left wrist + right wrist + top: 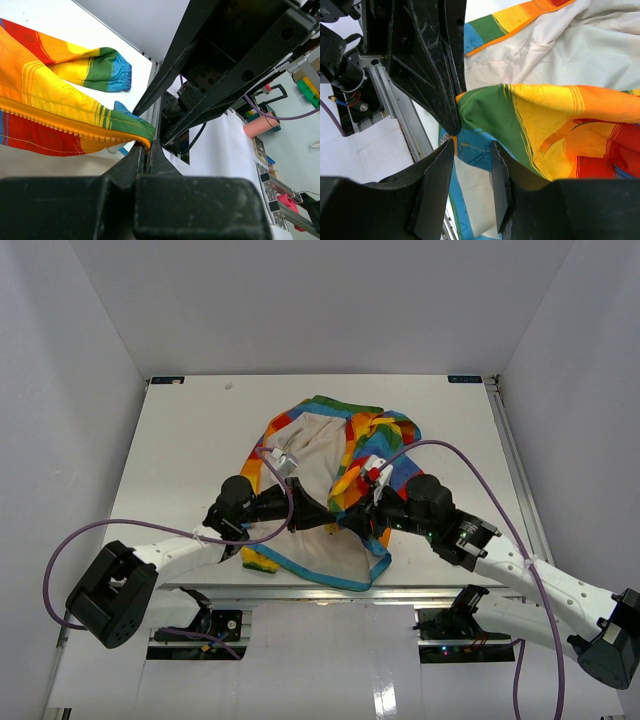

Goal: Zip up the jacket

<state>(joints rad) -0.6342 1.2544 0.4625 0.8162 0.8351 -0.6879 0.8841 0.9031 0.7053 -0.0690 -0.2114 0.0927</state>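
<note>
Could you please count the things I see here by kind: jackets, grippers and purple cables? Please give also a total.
Jackets: 1, the jacket, rainbow striped
Grippers: 2, the left gripper and the right gripper
Purple cables: 2, the left cable and the right cable
Total: 5

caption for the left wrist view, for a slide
Left end effector pinching the jacket at its bottom corner, by the orange zipper teeth

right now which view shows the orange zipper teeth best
Left wrist: the orange zipper teeth run close and sharp along the jacket edge to the left gripper. Right wrist catches a short stretch; top external shows them too small to make out.
</note>
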